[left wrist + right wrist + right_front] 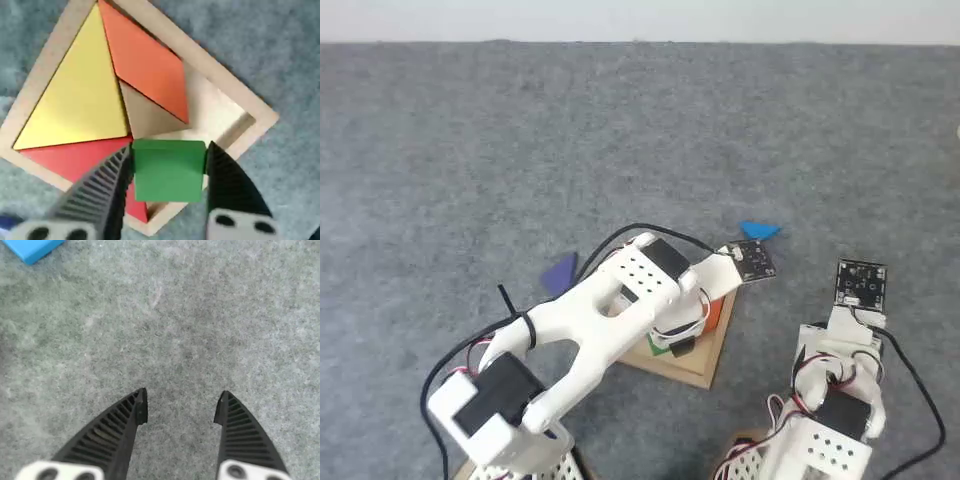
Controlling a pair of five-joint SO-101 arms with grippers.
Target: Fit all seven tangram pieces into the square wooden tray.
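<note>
The square wooden tray (pixel 225 86) holds a yellow triangle (pixel 80 95), an orange parallelogram (pixel 147 62) and a red triangle (pixel 75 160). My left gripper (pixel 170 147) is opening around a green square (pixel 169 172), with one finger on each side of it, over the tray's corner beside the red triangle. In the high view the left arm (pixel 610 310) lies across the tray (pixel 705 365). My right gripper (pixel 183 391) stands open over bare carpet. A blue piece (pixel 30 247) lies beyond it.
On the grey carpet, a blue piece (pixel 760 230) lies past the tray and a purple piece (pixel 560 272) to its left. Bare wood (pixel 215 112) shows inside the tray next to the orange piece. The right arm (pixel 840 350) stands to the tray's right.
</note>
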